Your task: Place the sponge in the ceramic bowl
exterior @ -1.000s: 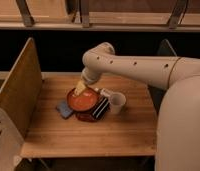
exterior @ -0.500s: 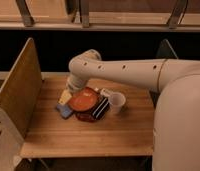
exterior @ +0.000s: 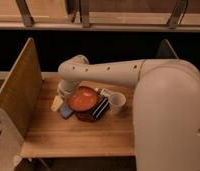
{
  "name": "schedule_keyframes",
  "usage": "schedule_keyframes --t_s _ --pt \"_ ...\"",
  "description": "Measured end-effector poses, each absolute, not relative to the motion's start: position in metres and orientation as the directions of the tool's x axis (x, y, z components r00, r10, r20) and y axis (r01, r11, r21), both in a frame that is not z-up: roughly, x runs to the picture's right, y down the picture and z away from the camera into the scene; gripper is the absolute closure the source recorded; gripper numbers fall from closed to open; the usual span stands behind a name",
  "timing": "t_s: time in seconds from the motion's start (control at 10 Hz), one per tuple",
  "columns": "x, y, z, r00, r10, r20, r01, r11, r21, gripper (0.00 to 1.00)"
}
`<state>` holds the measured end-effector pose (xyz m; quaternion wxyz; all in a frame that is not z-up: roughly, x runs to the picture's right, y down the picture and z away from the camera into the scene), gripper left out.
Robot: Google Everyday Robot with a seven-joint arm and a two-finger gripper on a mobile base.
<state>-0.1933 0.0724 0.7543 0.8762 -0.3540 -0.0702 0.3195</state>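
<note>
The ceramic bowl [exterior: 83, 99], orange-red inside with a dark rim, sits near the middle of the wooden table. The sponge [exterior: 66, 111], a small blue-grey pad, lies flat on the table touching the bowl's left front edge. My arm reaches in from the right and bends down at the bowl's far left. My gripper [exterior: 59, 98] hangs well above the table just left of the bowl, right above and behind the sponge. A pale part of it shows beside the sponge.
A white cup [exterior: 116, 102] stands right of the bowl, with a dark red-and-black packet [exterior: 100, 109] between them. A tall wooden side panel [exterior: 18, 92] walls the table's left side. The table's front [exterior: 78, 137] is bare wood.
My arm has swung left. The gripper went from above the bowl to its left side and came down a little, still well above the sponge. Sponge and bowl have not moved.
</note>
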Motion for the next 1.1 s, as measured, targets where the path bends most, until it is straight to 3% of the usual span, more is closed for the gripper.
schedule_keyframes --t_s 0.5,0.8,1.1 --pt "-0.197 0.07 0.753 0.792 0.605 -0.085 -0.497 0.557 -0.666 0.2" --pt "-0.235 0.095 0.743 0.833 0.553 -0.024 -0.399 0.569 -0.719 0.2" --pt "-0.247 0.118 0.757 0.864 0.501 -0.05 -0.363 0.552 -0.751 0.2"
